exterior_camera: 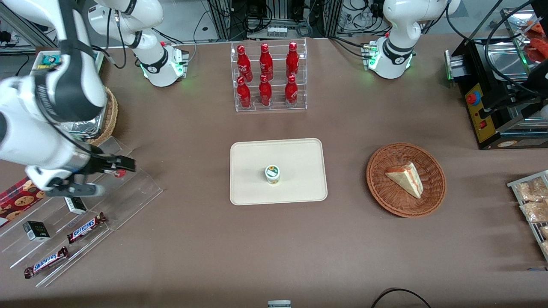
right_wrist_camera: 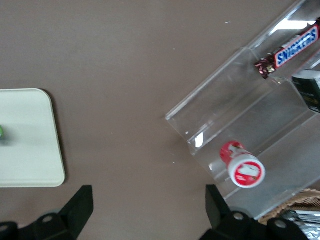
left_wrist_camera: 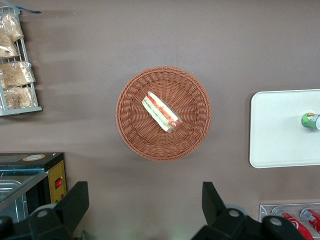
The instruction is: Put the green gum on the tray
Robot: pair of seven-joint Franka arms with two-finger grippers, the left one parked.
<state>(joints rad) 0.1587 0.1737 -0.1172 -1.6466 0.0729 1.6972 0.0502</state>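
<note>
Standing upright near the middle of the tray point(exterior_camera: 278, 171), the green gum point(exterior_camera: 272, 174) is right where the task wants it, label up and well inside the low rim, so by the look of things the placing is done. The gripper point(exterior_camera: 116, 164) hangs over the clear acrylic display steps point(exterior_camera: 128, 188) at the working arm's end of the table, well apart from the tray, and its 2 fingers point(right_wrist_camera: 80, 205) are spread wide with nothing between them. That reads as a hand that has let go and pulled clear.

Under the wrist camera sits the red-labelled canister point(right_wrist_camera: 243, 167) on a step, beside a Snickers bar point(right_wrist_camera: 290, 47); it is the lookalike, and it should stay put. Toward the parked arm's end, the wicker basket point(exterior_camera: 406, 179) holds a sandwich wedge point(exterior_camera: 406, 177), untouched by any of this. Farther from the front camera than the tray, the rack of 6 red bottles point(exterior_camera: 267, 77) stands clear. My call: nothing left but to hold off.
</note>
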